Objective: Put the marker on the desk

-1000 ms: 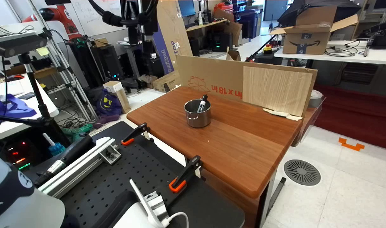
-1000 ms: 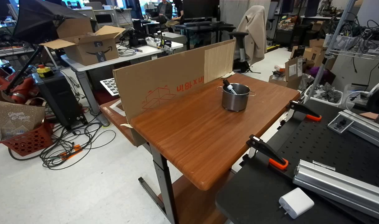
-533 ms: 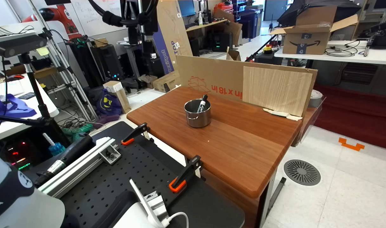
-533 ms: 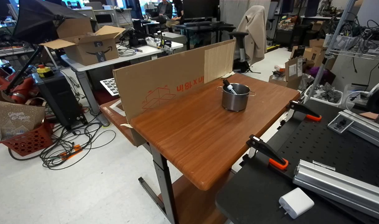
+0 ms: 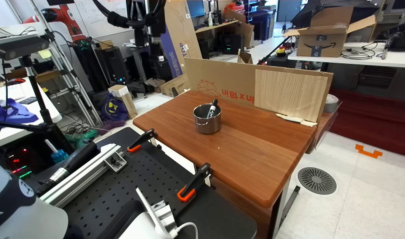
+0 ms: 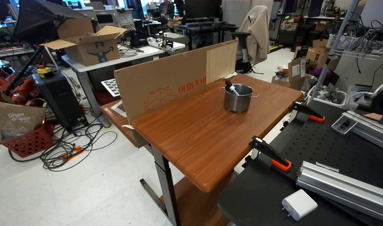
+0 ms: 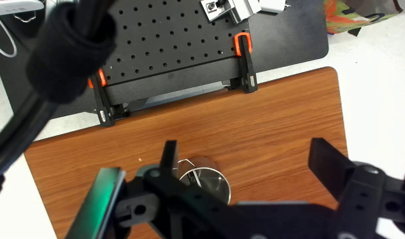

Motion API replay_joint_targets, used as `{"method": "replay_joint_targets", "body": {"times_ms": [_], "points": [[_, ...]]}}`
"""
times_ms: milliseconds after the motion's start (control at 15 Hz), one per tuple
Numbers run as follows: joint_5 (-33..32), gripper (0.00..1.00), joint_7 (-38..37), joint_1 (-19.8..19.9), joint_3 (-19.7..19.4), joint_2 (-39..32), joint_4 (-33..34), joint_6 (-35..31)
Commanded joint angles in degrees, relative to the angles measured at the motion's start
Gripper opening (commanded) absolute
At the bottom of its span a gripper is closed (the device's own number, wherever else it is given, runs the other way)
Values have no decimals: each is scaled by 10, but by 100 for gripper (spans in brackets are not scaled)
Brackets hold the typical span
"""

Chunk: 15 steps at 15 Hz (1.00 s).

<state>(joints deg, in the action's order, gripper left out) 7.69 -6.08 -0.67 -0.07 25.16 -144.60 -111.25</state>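
The marker [image 5: 212,109] is dark with a white band and leans inside the small round metal cup [image 5: 207,124]. Its black cap end sticks up above the rim in both exterior views, as also seen on the marker [image 6: 231,87]. The cup [image 6: 237,102] stands upright on the reddish-brown desk [image 5: 249,152]. In the wrist view my gripper [image 7: 244,144] is wide open with nothing between its fingers, high above the desk [image 7: 262,122]. The cup [image 7: 202,162] and part of the marker [image 7: 191,177] show beside the left finger, partly hidden by the gripper. The gripper [image 5: 147,49] also hangs at the top of an exterior view.
A black perforated bench [image 5: 146,179] adjoins the desk's near edge, with two black-and-orange clamps [image 5: 194,182] at that edge. A cardboard panel [image 6: 166,78] stands upright along the desk's far edge. A thick black cable [image 7: 72,53] crosses the wrist view.
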Motion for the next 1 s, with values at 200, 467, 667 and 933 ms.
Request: {"method": "replay_joint_targets", "body": {"times_ms": [200,467,667,933], "points": [[-12,100,7,3,10,-50,14,-61],[-15,100,15,0,10,-120,37,-119],[-26,100,15,-1,14,-176,55,-171],[-38,100,11,-5,18,-255,87,-225]]}}
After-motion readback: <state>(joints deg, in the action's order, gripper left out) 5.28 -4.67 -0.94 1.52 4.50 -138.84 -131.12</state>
